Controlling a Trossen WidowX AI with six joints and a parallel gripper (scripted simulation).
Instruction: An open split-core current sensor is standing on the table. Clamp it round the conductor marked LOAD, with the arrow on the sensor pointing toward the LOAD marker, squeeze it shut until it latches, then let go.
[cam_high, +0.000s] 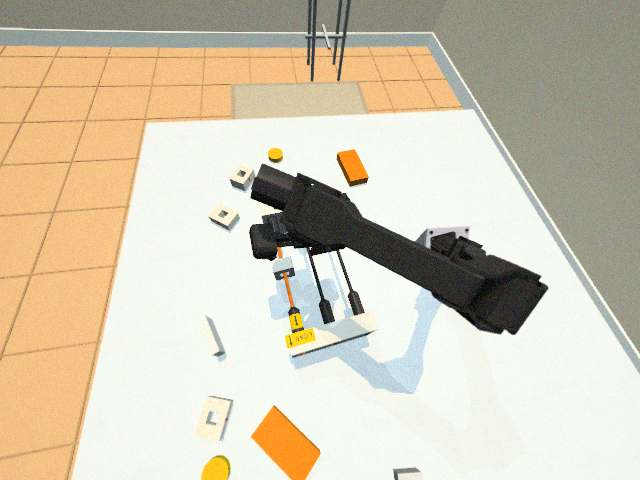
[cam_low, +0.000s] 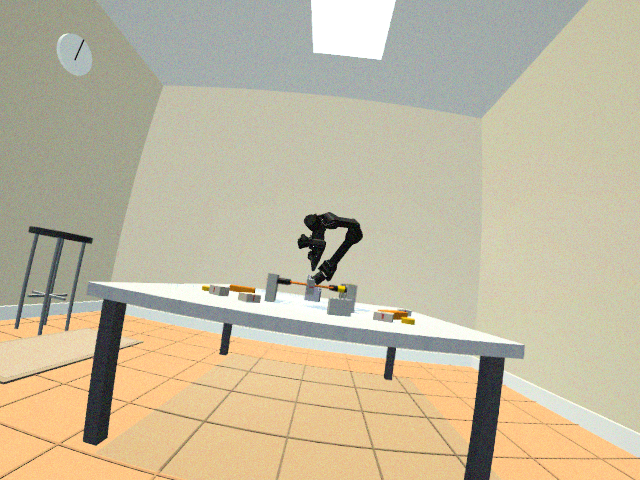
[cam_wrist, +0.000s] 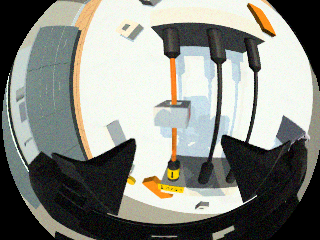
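The grey sensor (cam_high: 283, 268) (cam_low: 310, 281) (cam_wrist: 171, 115) sits round the orange conductor (cam_high: 288, 293) (cam_wrist: 174, 80), between its two end sleeves. Its halves look together; the latch and its arrow cannot be made out. The yellow LOAD label (cam_high: 299, 338) (cam_wrist: 171, 188) is on the stand at one end of this conductor, beside a yellow sleeve (cam_high: 295, 320) (cam_low: 341, 288) (cam_wrist: 173, 172) with an arrow. My gripper (cam_low: 313, 267) (cam_wrist: 180, 142) is open and empty, above the sensor and clear of it, with its fingers wide apart in the wrist view.
Two black conductors (cam_high: 316, 284) (cam_wrist: 219, 100) run beside the orange one, between the stand's end walls (cam_high: 346, 333) (cam_wrist: 210, 17). Pale blocks with square holes (cam_high: 214, 417) (cam_wrist: 130, 30), orange blocks (cam_high: 352, 166) (cam_high: 285, 443), yellow discs (cam_high: 275, 153) and a narrow pale bar (cam_high: 212, 335) lie around.
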